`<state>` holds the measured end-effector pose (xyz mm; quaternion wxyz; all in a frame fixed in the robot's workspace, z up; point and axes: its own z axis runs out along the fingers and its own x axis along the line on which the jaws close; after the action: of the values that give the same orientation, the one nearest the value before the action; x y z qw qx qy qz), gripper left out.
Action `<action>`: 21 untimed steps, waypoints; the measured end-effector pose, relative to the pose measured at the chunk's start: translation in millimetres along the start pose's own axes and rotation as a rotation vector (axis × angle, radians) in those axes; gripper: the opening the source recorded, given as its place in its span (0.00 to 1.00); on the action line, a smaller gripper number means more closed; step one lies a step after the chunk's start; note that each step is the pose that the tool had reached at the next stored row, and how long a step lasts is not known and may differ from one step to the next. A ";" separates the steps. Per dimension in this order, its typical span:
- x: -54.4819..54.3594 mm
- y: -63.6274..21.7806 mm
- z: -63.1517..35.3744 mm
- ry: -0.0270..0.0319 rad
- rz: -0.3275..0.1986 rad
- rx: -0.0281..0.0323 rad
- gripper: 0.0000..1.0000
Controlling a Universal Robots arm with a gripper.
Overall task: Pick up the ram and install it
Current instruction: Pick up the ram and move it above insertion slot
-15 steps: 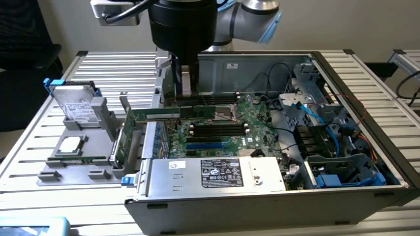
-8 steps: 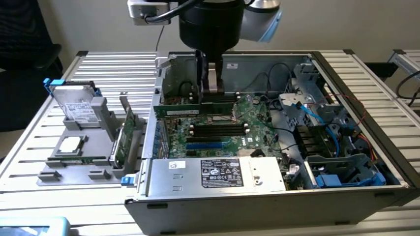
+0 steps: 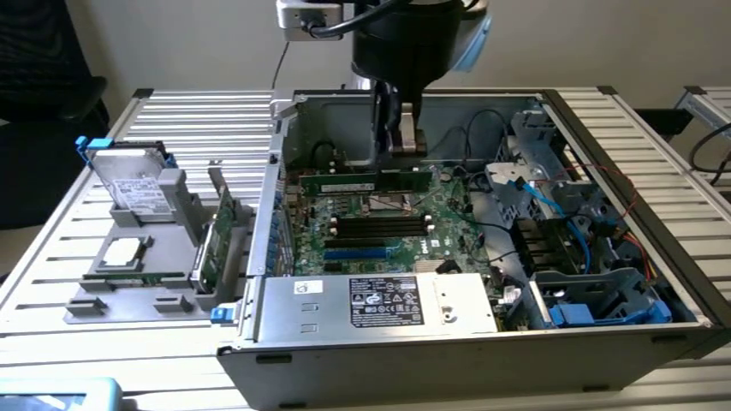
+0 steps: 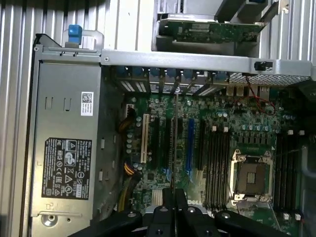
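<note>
green, one ram [image 3: 342, 182], pinched in one closed pincer [image 3: 407, 152], above one motherboard [image 4: 247, 133]

Spotting "DELL" lettering [image 3: 415, 248] in white on the motherboard [image 3: 342, 210] | black label [image 3: 385, 302] on power supply [image 3: 463, 300], packed with certification marks, print too small to read | white barcode sticker [image 4: 87, 103] on same housing, digits illegible | pale sticker on the ram [image 3: 365, 181], unreadable
</note>
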<state>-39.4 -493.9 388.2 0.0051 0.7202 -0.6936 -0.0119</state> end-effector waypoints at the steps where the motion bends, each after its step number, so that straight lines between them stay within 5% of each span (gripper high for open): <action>1: -3.0 -3.0 0.5 0.0001 0.000 0.0000 0.13; 21: -85.7 -24.1 8.6 0.0007 0.000 0.0008 0.13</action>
<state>-18.8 -407.3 379.9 0.0051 0.7202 -0.6936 -0.0114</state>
